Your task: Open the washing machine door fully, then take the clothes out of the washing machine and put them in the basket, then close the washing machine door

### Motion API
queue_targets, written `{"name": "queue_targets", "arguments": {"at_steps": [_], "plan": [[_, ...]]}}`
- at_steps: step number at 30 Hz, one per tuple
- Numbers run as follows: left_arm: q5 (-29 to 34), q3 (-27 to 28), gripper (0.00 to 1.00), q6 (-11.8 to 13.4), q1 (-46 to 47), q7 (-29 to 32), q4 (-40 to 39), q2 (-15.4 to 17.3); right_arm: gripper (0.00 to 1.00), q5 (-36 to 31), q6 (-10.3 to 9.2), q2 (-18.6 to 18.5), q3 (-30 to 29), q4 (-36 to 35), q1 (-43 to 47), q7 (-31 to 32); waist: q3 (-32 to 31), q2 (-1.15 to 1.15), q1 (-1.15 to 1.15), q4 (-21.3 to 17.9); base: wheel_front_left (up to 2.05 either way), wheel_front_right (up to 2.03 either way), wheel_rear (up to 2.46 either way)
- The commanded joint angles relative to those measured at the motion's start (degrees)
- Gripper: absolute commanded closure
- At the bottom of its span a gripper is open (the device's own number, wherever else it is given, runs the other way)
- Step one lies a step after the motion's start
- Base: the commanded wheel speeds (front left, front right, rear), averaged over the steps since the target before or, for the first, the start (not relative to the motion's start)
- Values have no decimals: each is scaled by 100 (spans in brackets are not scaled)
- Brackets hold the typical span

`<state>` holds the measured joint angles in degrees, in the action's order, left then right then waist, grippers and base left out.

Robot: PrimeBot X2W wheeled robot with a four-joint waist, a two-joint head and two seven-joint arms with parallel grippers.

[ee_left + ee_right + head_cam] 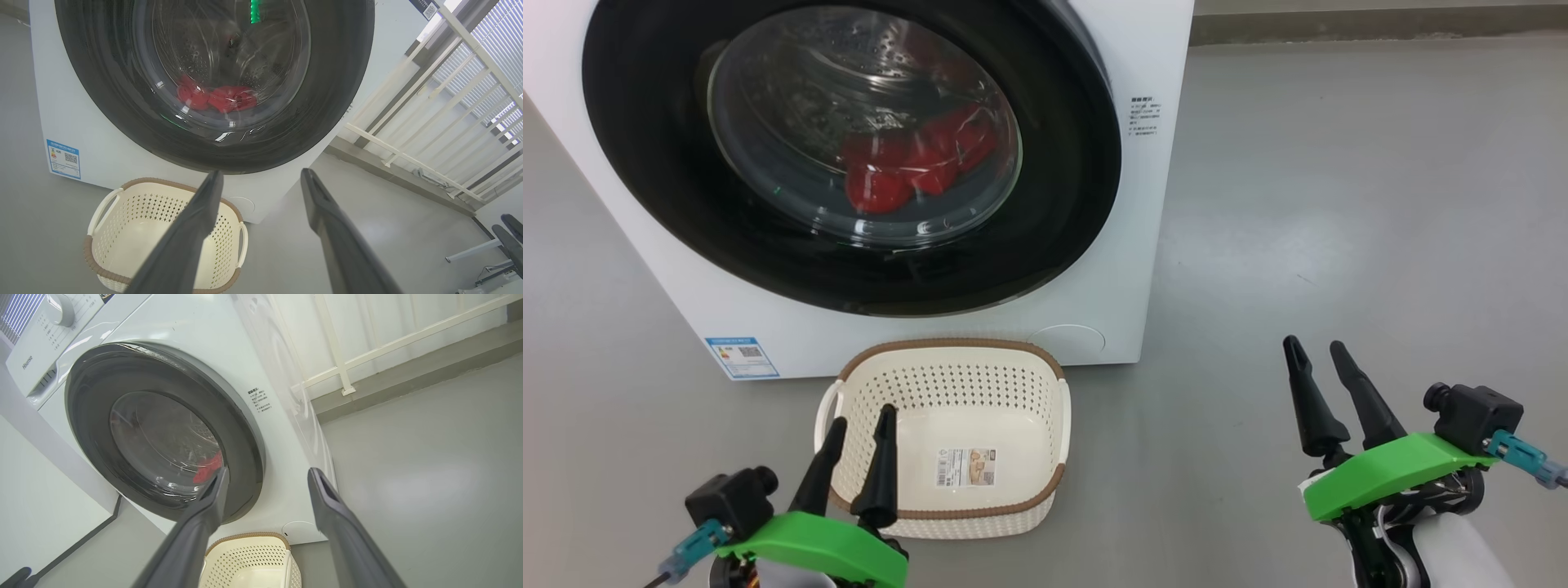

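Observation:
The white washing machine point(1127, 269) stands ahead with its black-rimmed round door point(1054, 204) shut flat against the front. Through the glass bowl the red clothes point(915, 159) lie low in the steel drum, also red clothes point(218, 98) in the left wrist view. The cream basket point(947, 502) sits empty on the floor just before the machine. My left gripper point(862, 425) hovers open over the basket's near-left part. My right gripper point(1315, 351) is open over bare floor, well right of the machine. Both hold nothing.
Grey floor point(1339, 204) spreads to the right of the machine. A blue label point(742, 357) marks the machine's lower left front. White railing point(429, 122) and a low kerb run behind and beside the machine.

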<state>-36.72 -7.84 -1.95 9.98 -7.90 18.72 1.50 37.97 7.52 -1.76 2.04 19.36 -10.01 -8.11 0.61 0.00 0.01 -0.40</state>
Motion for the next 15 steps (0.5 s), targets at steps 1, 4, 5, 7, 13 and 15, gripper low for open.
{"name": "queue_targets", "arguments": {"at_steps": [1, 4, 5, 7, 13, 15], "plan": [[247, 63, 0, 67, 353, -102, -161, 109, 0, -249, -2, -57, 115, -160, -304, -85, 6, 0, 0, 0, 0, 0, 0], [397, 40, 0, 97, 379, -136, -178, 110, 0, -387, -2, -60, 130, -147, -331, -119, 12, 0, 0, 2, 0, 0, 0], [471, 30, 0, 112, 393, -153, -194, 111, 0, -455, -2, -62, 138, -142, -346, -135, 15, 0, 0, 3, 0, 0, 0], [624, 22, 0, 141, 418, -186, -259, 113, 0, -589, -2, -65, 156, -130, -377, -169, 20, 0, 0, 2, 0, 0, 0], [1043, -10, 0, 228, 465, -288, -315, 118, 0, -984, -3, -74, 211, -95, -464, -270, 22, 0, 0, 2, 0, 0, 0], [1171, -21, 0, 256, 490, -322, -324, 119, 0, -1119, -3, -77, 225, -84, -491, -303, 24, 0, 0, 2, 0, 0, 0]]}}
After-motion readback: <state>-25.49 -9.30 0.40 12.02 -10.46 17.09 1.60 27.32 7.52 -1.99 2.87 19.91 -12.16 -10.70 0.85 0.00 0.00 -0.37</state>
